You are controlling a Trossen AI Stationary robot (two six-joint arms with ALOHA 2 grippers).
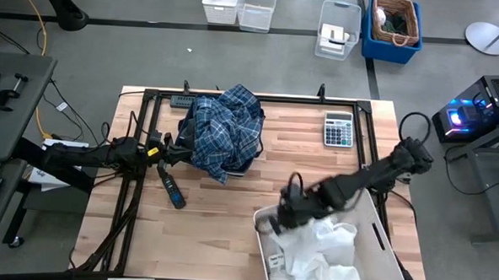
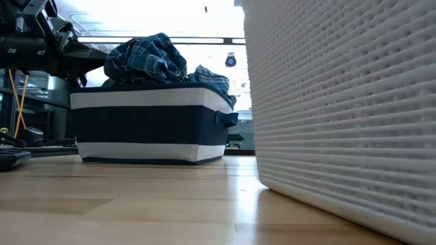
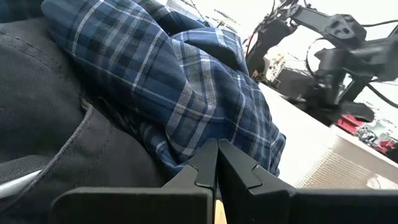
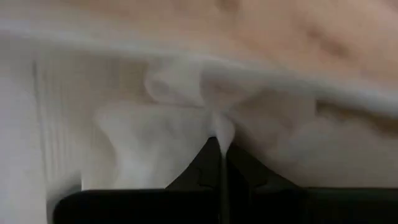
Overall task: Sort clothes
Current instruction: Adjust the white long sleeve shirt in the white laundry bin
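A blue-white plaid shirt (image 1: 225, 126) lies heaped over the dark blue bin (image 2: 150, 126), on top of a dark grey piece (image 3: 50, 124). My left gripper (image 1: 180, 150) is at the shirt's left side, shut at its fabric (image 3: 216, 152). White shirts (image 1: 329, 249) lie in the large white bin (image 1: 386, 247) at the near right. My right gripper (image 1: 282, 219) is over that bin's far left corner, shut on white cloth (image 4: 221, 134). No beige piece shows. My left gripper's shut fingertips meet a lower fold of the plaid shirt (image 3: 199, 140), coming level from the table's left. The folds run toward the tips, and the shirt stays heaped on the bin. One layer or several, I cannot tell. My right gripper pinches a gathered fold of a white shirt (image 4: 219, 127) at its fingertips. The cloth bunches toward the tips and spreads out beyond them inside the white bin. The arm slants down from the table's right.
A calculator (image 1: 338, 129) lies at the far right of the table. A dark hand tool (image 1: 171, 190) lies on the wood near the left arm. A black frame (image 1: 251, 96) borders the work area. Bare wood (image 1: 229, 223) lies between the two bins.
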